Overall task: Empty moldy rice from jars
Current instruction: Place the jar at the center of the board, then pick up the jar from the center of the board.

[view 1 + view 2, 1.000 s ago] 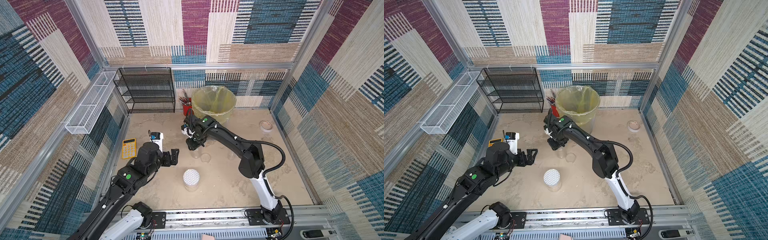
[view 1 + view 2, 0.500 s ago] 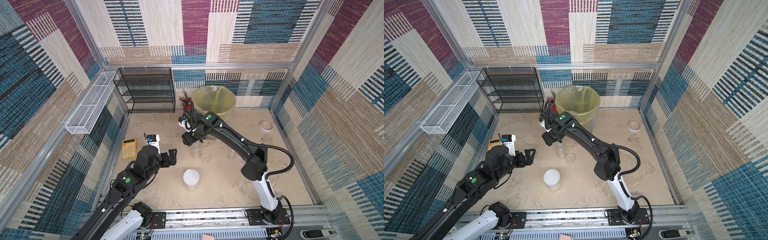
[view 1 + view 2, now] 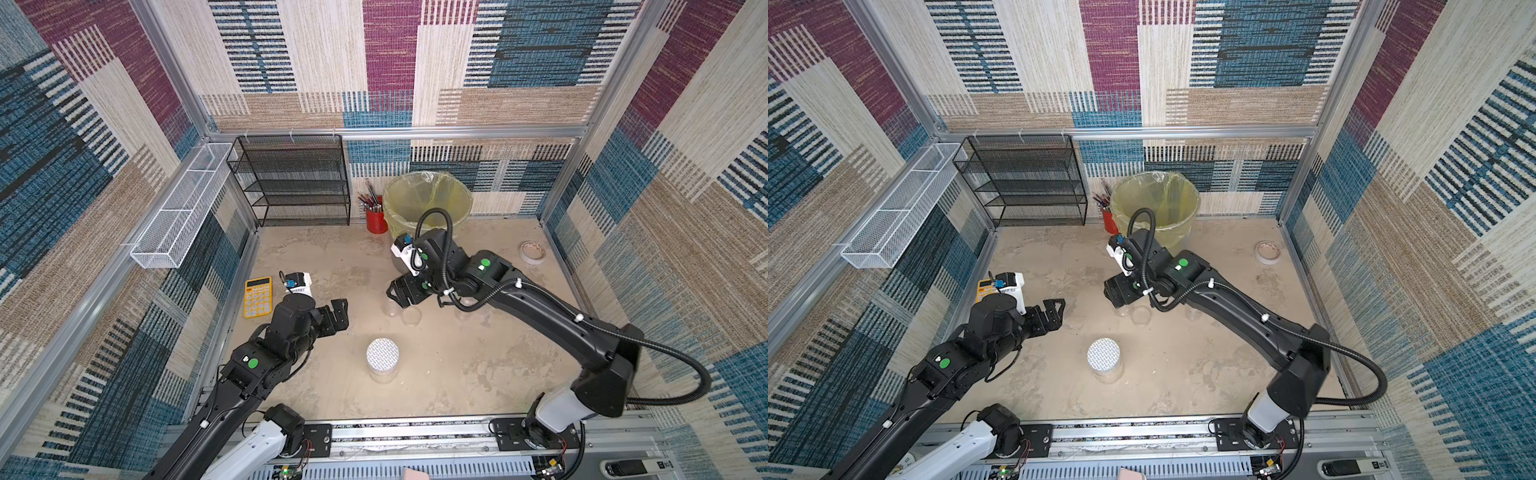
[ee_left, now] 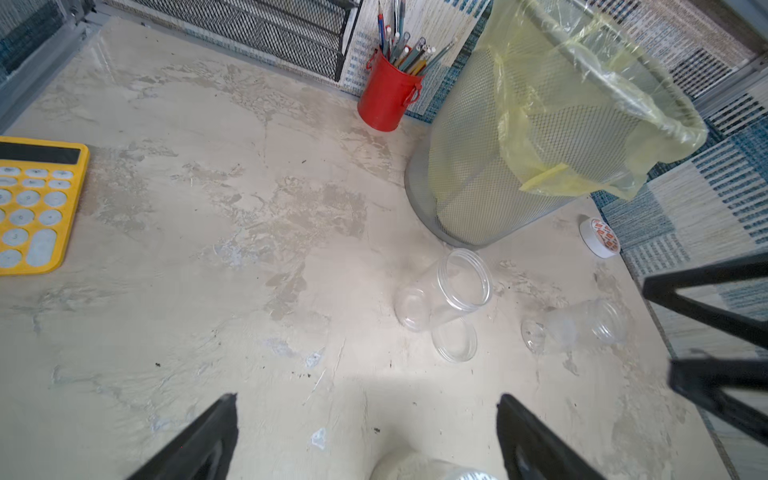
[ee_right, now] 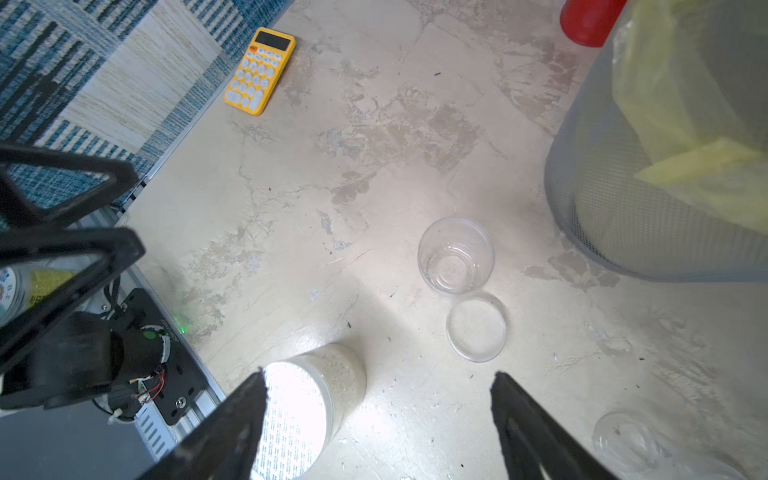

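A jar with a white grid-patterned lid stands at front centre; pale moldy rice shows through its wall. Further back stands an open, empty clear jar, with its clear lid lying flat beside it. A third small clear jar sits to the right. My right gripper hangs open high above the open jar, holding nothing. Left of the jars, my left gripper is wide open and empty.
A mesh bin lined with a yellow bag stands at the back, a red pencil cup beside it. A black mesh shelf fills the back left. A yellow calculator lies left, a tape roll right.
My right gripper's jaws have spread wider above the open jar, and its wrist has shifted slightly to the right. The left arm has barely moved.
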{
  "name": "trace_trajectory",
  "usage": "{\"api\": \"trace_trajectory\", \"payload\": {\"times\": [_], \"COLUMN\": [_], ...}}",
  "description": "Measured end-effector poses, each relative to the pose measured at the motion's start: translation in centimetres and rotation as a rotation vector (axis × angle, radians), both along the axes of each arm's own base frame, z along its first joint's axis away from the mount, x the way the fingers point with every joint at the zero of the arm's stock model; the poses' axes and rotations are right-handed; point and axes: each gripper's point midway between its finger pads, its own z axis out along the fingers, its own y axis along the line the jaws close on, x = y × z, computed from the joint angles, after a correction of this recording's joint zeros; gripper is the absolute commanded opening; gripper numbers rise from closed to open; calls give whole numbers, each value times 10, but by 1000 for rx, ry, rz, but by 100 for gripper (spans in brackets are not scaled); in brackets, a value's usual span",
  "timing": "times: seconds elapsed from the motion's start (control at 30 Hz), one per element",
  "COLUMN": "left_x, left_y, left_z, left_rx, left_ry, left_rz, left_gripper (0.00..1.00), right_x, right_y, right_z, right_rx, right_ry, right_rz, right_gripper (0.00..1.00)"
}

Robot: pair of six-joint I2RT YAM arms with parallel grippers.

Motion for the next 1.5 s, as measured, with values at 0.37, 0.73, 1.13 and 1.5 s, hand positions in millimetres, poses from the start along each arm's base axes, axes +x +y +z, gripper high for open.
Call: {"api": "trace_trajectory", "payload": {"times": [0.37,0.73,1.13,1.5], "left_x": [-3,-28,-40,-54], "left_y": [-9,-4,4,19], "left_z": [-16,-32,-51,-53], "left_rx": [-48,-103,-134,-162], "left_ry": [77,125,162,132], "left_rz": [-8,-15,23,63], "left_gripper": [99,99,99,99], "right_x": [-49,-100,-125,-117], "right_y": [-52,-57,-3,37], "right_z": [-14,-59,-101,-118], "right_rx": [118,119,-93,-206], "right_ry": [-8,131,157,141], "right_rz": [-63,-11,88,77], "right_gripper": [100,100,99,100]}}
